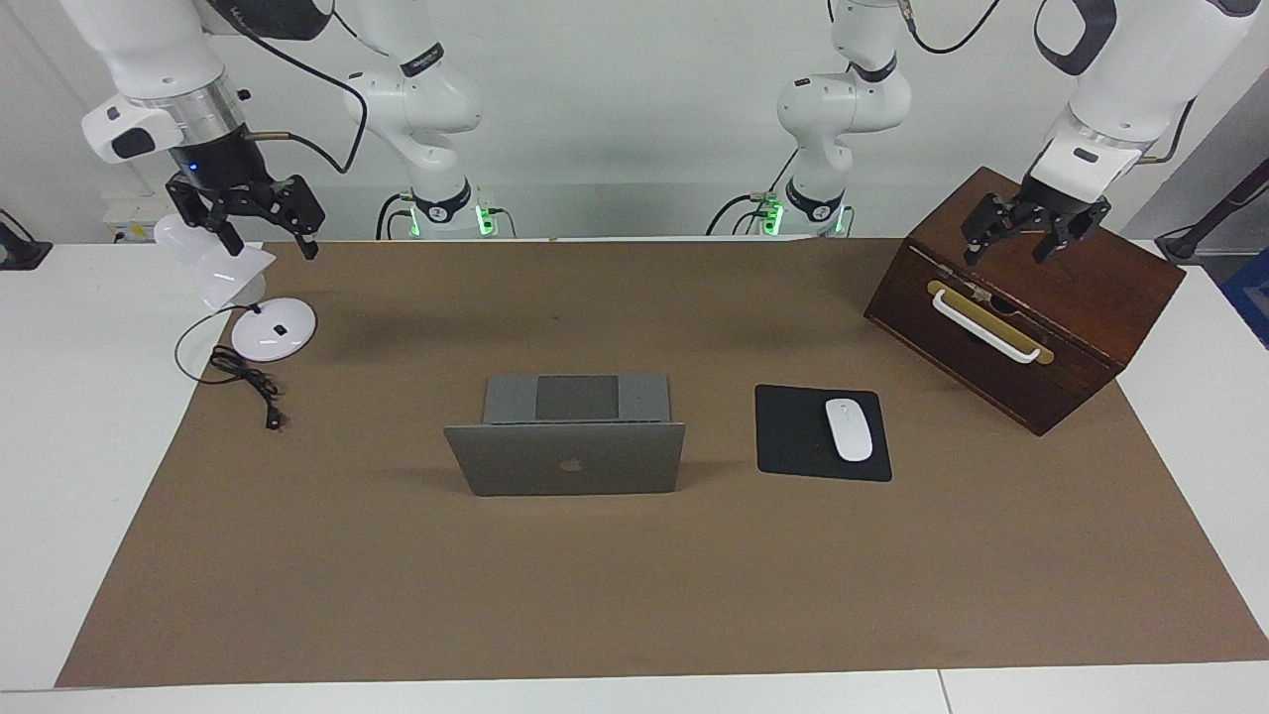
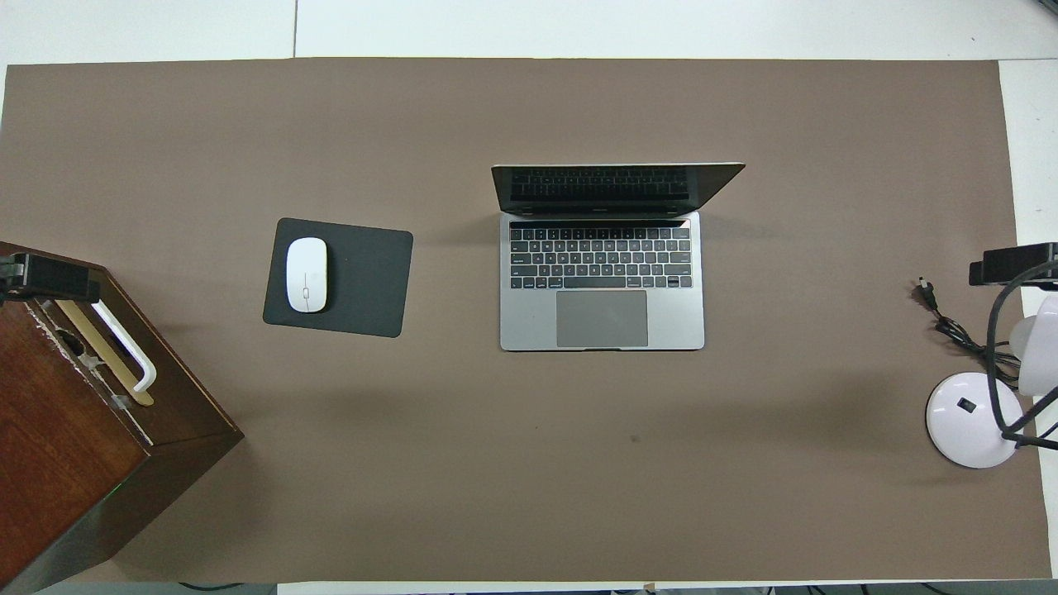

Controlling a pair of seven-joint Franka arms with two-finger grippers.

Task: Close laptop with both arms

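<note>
A brown paper mat covered most of the white table, probably to give the work a plain, matte surface. At the upper right of the facing view sat a dark wooden box with a pale handle, turned at an angle. The left gripper hung over it, fingers spread. At the upper left, the right gripper hung over a white lamp, also spread. Both arms waited well apart from the job. The laptop, thin silver-grey metal, stood open at mid-frame, lid upright with its smooth back toward the camera. Beside it lay a black mouse pad bearing a glossy white mouse.
</note>
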